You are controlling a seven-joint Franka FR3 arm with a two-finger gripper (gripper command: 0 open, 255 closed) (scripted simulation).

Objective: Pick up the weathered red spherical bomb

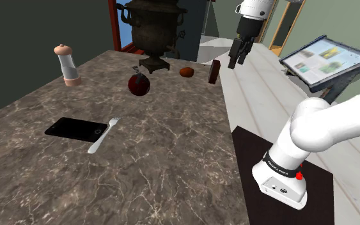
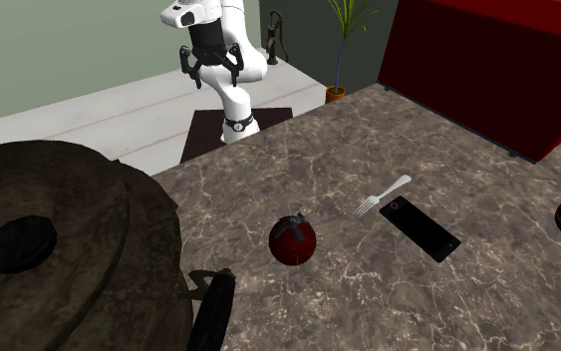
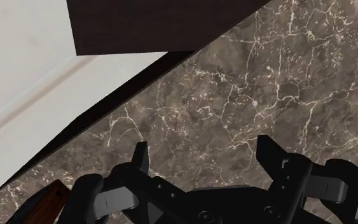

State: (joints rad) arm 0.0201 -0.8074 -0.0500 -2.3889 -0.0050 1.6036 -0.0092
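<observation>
Jaws stand spread apart with nothing clasped. In the wrist view the two black fingers (image 3: 140, 159) frame bare marble tabletop (image 3: 234, 108). In the shoulder view the gripper (image 1: 237, 61) hangs high over the table's edge, pointing down.

Objects, nearest first, as placed in the shoulder view:
- A small dark brown block (image 1: 215, 71) stands upright near the table's edge, below and just left of the gripper.
- A brown-orange ball (image 1: 187, 71) lies on the marble near the block, to its left.
- The bomb (image 1: 138, 84) is a dark red sphere with a short dark stub on top. It rests on the marble, well apart from the gripper and untouched, just in front of the foot of a dark metal urn (image 1: 154, 32).
- A light grey fork (image 1: 103, 135) lies flat nearer the camera, its tines just beside a black phone (image 1: 76, 129).
- A pale shaker (image 1: 67, 64) stands upright towards the far left of the table.

The white arm rises from a dark stand (image 1: 249, 153) at the lower right, and a tilted screen (image 1: 325, 61) sits beyond it
</observation>
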